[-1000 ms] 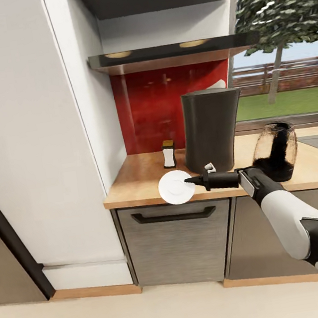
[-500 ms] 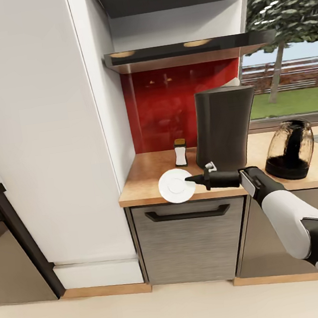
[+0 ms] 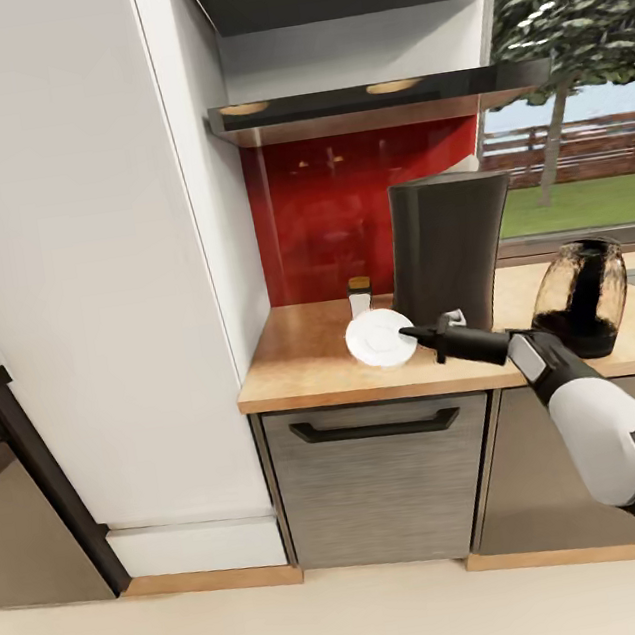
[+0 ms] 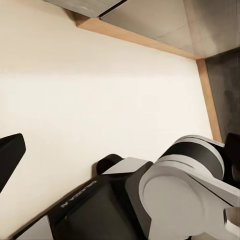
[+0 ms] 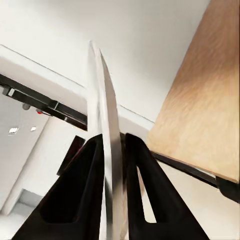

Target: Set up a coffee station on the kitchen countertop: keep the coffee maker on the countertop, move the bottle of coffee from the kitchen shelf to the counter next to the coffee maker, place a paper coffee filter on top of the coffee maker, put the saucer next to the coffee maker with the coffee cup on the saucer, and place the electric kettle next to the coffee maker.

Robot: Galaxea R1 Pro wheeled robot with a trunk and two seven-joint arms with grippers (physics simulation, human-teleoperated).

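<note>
Pinching the saucer (image 3: 381, 338) by its rim, my right gripper (image 3: 411, 333) holds it on edge above the countertop (image 3: 303, 355), near the front edge and just before the coffee maker (image 3: 446, 249). My fingers (image 5: 95, 190) press both faces of the plate. Bottle of coffee (image 3: 360, 297) stands behind the saucer toward the back edge; electric kettle (image 3: 584, 296) stands beside the coffee maker. Left gripper's state: cannot tell.
</note>
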